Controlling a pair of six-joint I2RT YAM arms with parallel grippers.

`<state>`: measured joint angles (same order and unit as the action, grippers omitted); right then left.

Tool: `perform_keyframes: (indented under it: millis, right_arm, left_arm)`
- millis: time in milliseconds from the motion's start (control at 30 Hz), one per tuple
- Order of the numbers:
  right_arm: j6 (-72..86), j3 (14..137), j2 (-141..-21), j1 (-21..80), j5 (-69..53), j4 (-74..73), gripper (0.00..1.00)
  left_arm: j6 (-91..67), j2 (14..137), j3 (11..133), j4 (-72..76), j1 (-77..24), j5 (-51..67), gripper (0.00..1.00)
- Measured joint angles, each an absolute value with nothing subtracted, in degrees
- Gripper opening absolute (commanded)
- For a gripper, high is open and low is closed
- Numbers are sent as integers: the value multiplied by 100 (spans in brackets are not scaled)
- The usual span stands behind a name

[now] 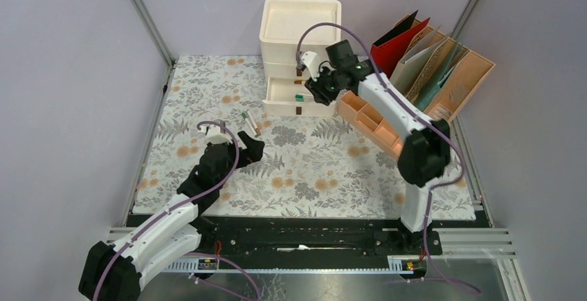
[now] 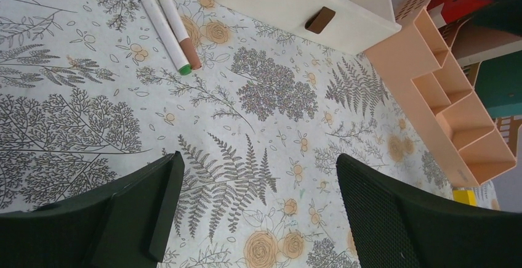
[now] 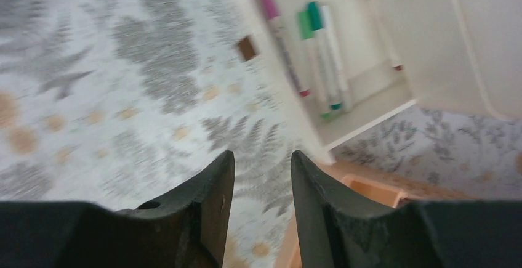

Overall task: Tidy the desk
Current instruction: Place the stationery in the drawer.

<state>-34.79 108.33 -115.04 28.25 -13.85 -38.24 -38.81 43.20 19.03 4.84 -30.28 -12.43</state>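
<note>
Fern-printed desk [image 1: 311,169] between metal rails [image 1: 148,21], left gripper [image 2: 258,209] spread wide and empty just above it (two markers [image 2: 157,21] lying near), right gripper [image 3: 261,194] slightly parted, grasping nothing, over the open drawer [image 1: 280,107].

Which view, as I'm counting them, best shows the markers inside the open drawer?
Right wrist: it looks into the drawer at the markers, though blurred. Top external shows tiny specks; left wrist only the drawer's front.
</note>
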Motion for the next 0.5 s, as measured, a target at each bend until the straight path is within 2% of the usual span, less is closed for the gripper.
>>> perform_keyframes:
  millis: [267, 500]
  right_arm:
    - [-3361, 8589, -8744, 2834, -3074, -3889, 43]
    - [-3350, 6958, -7432, 2766, -3868, -3573, 43]
  left_arm:
    - [-4093, 5273, 2062, 628, -2362, -624, 99]
    - [-4189, 6816, 3441, -217, -2222, -910, 99]
